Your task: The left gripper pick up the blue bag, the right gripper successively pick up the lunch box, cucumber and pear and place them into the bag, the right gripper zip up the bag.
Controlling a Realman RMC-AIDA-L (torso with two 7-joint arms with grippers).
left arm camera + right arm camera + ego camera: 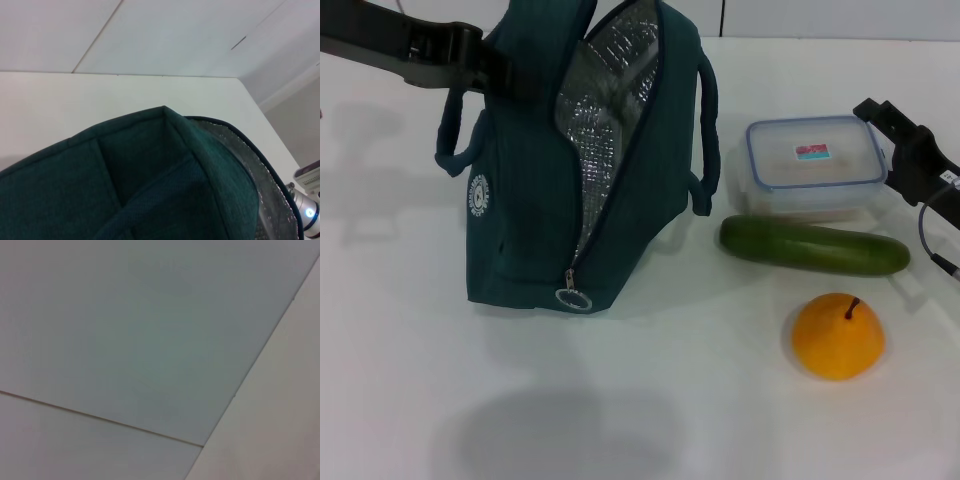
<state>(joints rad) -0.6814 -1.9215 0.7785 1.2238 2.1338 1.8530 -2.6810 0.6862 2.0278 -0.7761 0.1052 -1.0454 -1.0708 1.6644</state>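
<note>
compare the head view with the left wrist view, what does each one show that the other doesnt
Only the head view shows the lunch box, the cucumber, the pear, the bag's zipper pull and white logo, and the left tool at the bag's top. Only the left wrist view shows a blue light on the right arm. Both show the blue bag, its silver lining, the white table, the wall panels behind it and the right tool.

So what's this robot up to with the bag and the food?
It's packing lunch. The left gripper holds the blue bag upright by its top, zipper open and silver lining showing. The right gripper is at the right edge of the lunch box, apparently about to grab it. The lunch box, the cucumber and the pear all lie on the table, none in the bag yet.
</note>
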